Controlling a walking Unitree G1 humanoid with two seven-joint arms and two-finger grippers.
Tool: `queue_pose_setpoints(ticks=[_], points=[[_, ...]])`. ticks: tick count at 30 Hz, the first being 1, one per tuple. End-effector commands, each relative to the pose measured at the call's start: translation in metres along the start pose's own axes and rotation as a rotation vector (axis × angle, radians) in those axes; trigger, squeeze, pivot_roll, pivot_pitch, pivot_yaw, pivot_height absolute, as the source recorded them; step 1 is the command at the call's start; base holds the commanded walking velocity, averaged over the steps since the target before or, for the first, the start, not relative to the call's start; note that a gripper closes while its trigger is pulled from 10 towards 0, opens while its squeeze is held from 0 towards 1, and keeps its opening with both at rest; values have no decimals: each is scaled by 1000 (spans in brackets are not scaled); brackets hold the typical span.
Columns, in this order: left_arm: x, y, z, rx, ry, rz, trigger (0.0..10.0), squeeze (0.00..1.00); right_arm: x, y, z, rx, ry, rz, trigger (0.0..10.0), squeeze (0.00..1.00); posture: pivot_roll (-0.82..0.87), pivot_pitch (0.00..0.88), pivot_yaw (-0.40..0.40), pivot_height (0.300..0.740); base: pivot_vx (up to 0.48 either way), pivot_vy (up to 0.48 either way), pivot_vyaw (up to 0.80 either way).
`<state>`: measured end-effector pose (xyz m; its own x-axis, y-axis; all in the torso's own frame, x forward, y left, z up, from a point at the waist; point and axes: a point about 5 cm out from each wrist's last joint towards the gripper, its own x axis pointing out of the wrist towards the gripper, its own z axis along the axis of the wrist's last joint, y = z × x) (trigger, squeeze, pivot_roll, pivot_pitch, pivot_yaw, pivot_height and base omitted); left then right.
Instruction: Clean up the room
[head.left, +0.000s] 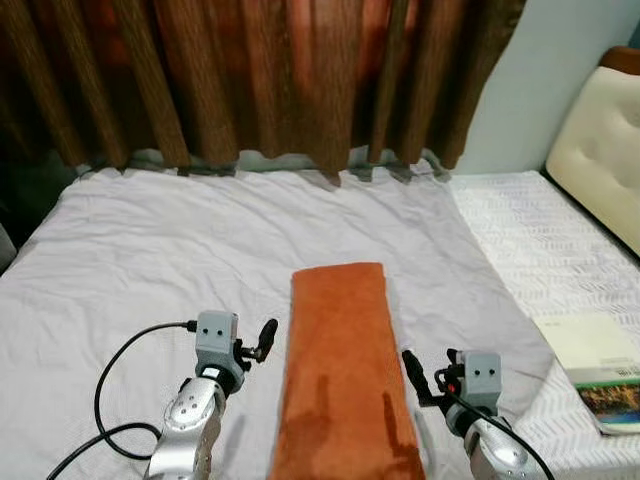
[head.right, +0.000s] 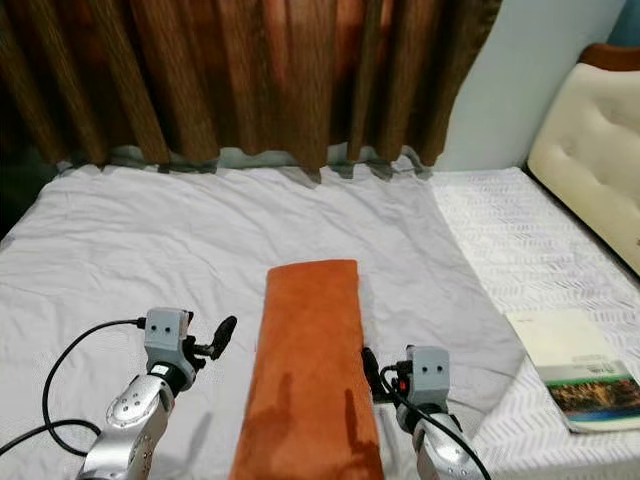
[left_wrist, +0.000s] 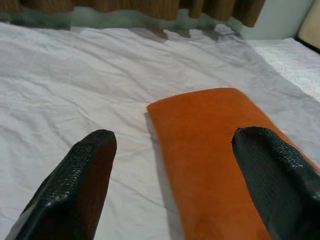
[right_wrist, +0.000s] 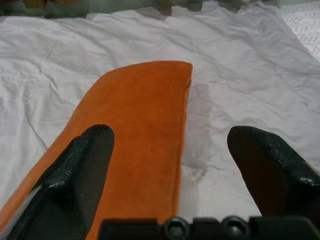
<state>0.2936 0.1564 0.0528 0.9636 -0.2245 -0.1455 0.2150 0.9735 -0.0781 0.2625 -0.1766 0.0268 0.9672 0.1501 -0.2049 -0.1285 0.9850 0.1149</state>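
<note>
Flanking folded orange towel (head.left: 343, 370) on bed, book (head.left: 598, 365) rightward

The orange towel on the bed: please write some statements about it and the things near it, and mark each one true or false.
1. The orange towel lies folded on the grey sheet. True.
2. The left pincer holds the towel. False: it is open, beside the towel's edge.
3. A book lies on the bed to the towel's right. True.
4. The right pincer is shut. False: it is open.
5. The curtain is white. False: it is brown.

Brown curtains (head.left: 250, 80), cream headboard (head.left: 600, 150), book (head.left: 595, 360) on mattress.
</note>
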Motion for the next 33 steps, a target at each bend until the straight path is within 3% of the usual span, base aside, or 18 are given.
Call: queue_pose_setpoints(ticks=[1, 5, 6, 8, 9, 11, 13, 15, 16, 18, 20, 22, 26, 31, 33], points=[[5, -11, 0, -1, 11, -52, 10000, 0, -1, -7, 1, -5, 4, -23, 10000, 0, -40, 51, -45, 740, 0, 0, 0], [14, -22, -3, -19, 51, -129, 10000, 0, 0, -12, 1, -4, 16, -76, 10000, 0, -39, 60, -47, 740, 0, 0, 0], [20, -28, -8, -69, 96, -172, 10000, 0, 1, -15, -1, -7, 31, -97, 10000, 0, -42, 66, -47, 740, 0, 0, 0], [22, -30, -10, -88, 114, -180, 10000, 0, 1, -16, -2, 1, 38, -106, 10000, 0, -47, 74, -46, 740, 0, 0, 0], [27, -35, -13, -162, 149, -194, 10000, 0, 3, -18, -6, 46, 61, -125, 10000, 0, -54, 82, -43, 740, 0, 0, 0], [29, -36, -14, -186, 159, -198, 10000, 0, 4, -19, -7, 60, 69, -129, 10000, 0, -54, 82, -43, 740, 0, 0, 0], [31, -39, -14, -249, 177, -205, 10000, 0, 4, -19, -11, 79, 95, -129, 10000, 0, -73, 126, -38, 740, 0, 0, 0], [37, -42, -13, -360, 195, -210, 10000, 0, 9, -19, -16, 132, 129, -135, 10000, 0, -88, 227, -35, 740, 0, 0, 0], [39, -42, -14, -393, 204, -203, 10000, 0, 12, -21, -16, 149, 139, -148, 10000, 0, -88, 227, -35, 740, 0, 0, 0], [43, -44, -10, -414, 195, -215, 10000, 0, 14, -25, -12, 179, 127, -182, 10000, 0, -86, 315, -36, 740, 0, 0, 0], [46, -44, -4, -404, 177, -229, 10000, 0, 17, -28, -7, 174, 106, -192, 10000, 0, -91, 334, -34, 740, 0, 0, 0], [58, -32, 22, -398, 91, -217, 10000, 0, 30, -40, 19, 159, 14, -227, 10000, 0, -112, 435, -40, 740, 0, 0, 0], [60, -8, 38, -413, 19, -135, 10000, 0, 39, -42, 36, 163, -54, -226, 10000, 0, -108, 519, -49, 740, 0, 0, 0], [49, 21, 34, -479, -32, -30, 10000, 0, 53, -30, 44, 274, -67, -170, 10000, 0, -90, 598, -44, 740, 0, 0, 0], [47, 15, 26, -505, -13, -36, 10000, 0, 55, -24, 43, 296, -58, -152, 10000, 0, -69, 610, -52, 740, 0, 0, 0]])
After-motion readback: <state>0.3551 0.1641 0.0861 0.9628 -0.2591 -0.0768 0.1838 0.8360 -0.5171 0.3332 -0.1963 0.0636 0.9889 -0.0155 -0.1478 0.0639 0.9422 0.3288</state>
